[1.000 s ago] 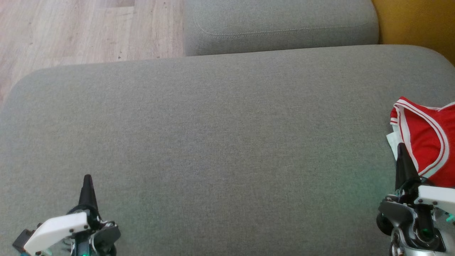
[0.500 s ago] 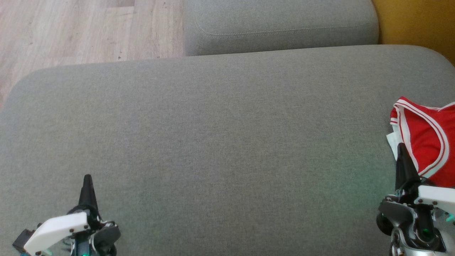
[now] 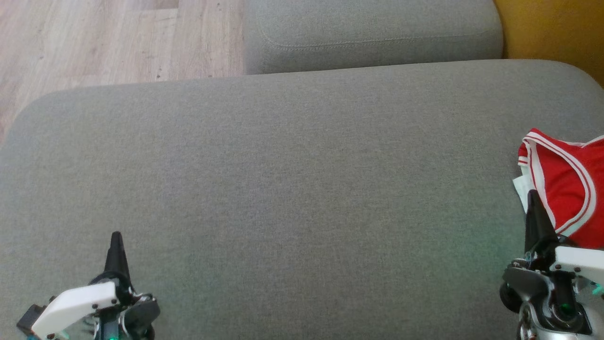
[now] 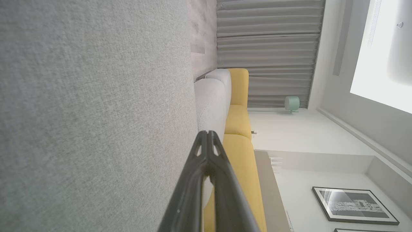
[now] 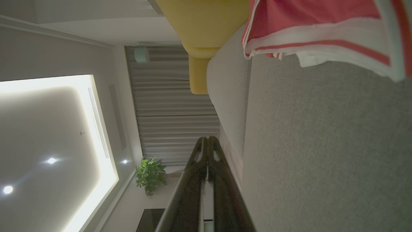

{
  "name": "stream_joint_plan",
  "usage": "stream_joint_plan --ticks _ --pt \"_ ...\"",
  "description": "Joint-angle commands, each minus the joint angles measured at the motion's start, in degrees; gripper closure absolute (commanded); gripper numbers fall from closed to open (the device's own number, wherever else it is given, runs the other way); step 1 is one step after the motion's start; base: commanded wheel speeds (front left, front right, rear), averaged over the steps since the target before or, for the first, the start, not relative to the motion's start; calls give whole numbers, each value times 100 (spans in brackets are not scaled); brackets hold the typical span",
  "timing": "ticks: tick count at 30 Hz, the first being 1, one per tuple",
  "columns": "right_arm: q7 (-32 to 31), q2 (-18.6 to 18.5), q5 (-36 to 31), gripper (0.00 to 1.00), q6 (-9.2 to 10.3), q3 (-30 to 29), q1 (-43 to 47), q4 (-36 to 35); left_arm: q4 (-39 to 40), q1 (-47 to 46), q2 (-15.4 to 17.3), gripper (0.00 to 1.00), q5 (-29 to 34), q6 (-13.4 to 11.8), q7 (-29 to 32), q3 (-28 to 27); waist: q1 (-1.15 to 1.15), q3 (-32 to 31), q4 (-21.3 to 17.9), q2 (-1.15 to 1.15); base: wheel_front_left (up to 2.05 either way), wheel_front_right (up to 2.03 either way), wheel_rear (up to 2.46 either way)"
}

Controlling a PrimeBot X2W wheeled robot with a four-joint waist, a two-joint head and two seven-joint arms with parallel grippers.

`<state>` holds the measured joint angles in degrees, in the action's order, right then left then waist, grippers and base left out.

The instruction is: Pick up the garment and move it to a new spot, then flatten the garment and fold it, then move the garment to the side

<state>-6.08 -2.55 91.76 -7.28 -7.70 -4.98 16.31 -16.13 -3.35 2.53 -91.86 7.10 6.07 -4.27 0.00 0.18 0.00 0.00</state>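
Observation:
The garment (image 3: 566, 182) is red with white trim and lies bunched at the right edge of the grey cushion (image 3: 302, 189), partly cut off by the head view's border. In the right wrist view the garment (image 5: 322, 29) fills the upper right. My right gripper (image 3: 532, 196) is shut with nothing in it, its tip just beside the garment's near left edge; whether they touch I cannot tell. My left gripper (image 3: 115, 236) is shut and empty at the lower left, far from the garment. Both grippers' tips (image 4: 208, 132) (image 5: 207, 138) appear pressed together in the wrist views.
A second grey cushion (image 3: 373, 35) sits behind the main one. Wooden floor (image 3: 108, 42) lies at the upper left, beyond the cushion's rounded corner. A yellow seat (image 3: 552, 28) stands at the upper right.

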Motion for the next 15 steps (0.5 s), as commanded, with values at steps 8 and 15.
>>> stream_joint_plan --ticks 8,15 --pt "-40 -32 41 100 -21 118 -120 -229 209 -284 34 100 -32 38 40 -223 0 0 0 0 0 0 0" --pt "-40 -32 41 100 -21 118 -120 -229 209 -284 34 100 -32 39 40 -223 0 0 0 0 0 0 0"
